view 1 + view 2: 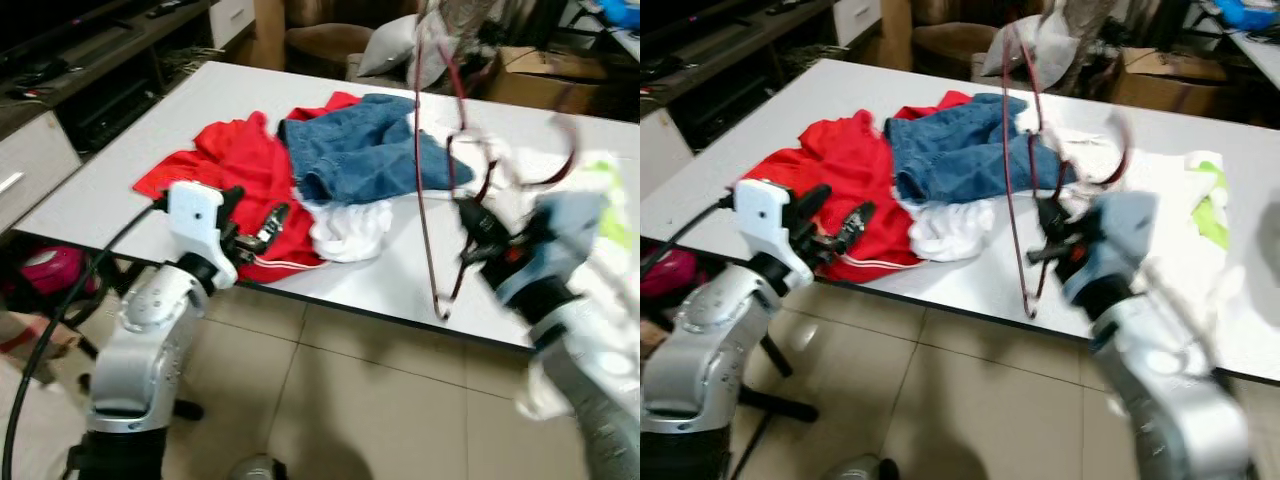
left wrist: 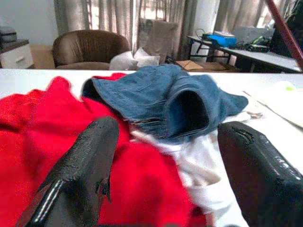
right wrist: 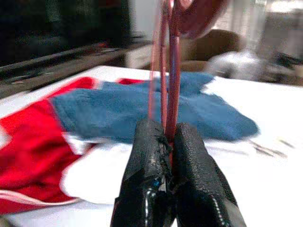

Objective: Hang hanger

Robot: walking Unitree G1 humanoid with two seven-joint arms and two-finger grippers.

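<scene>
The right gripper [image 3: 163, 142] pinches a thin dark-red wire hanger [image 1: 425, 200], tilted above the white table [image 1: 400, 280]; the left gripper [image 2: 165, 156] gapes wide.

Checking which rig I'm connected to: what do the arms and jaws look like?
Both arms are silver metal. The left gripper has a white block housing, a black cable along the arm and long black jaws; the right gripper has textured black jaws.

Big white table [image 1: 200, 100] in room. Tan tile floor [image 1: 360, 400] below. Brown chair [image 2: 90, 47] behind table, curtains [image 2: 118, 19] at bright window. Dark TV shelf [image 1: 90, 60] on left. Cardboard box [image 1: 540, 70] on right.
</scene>
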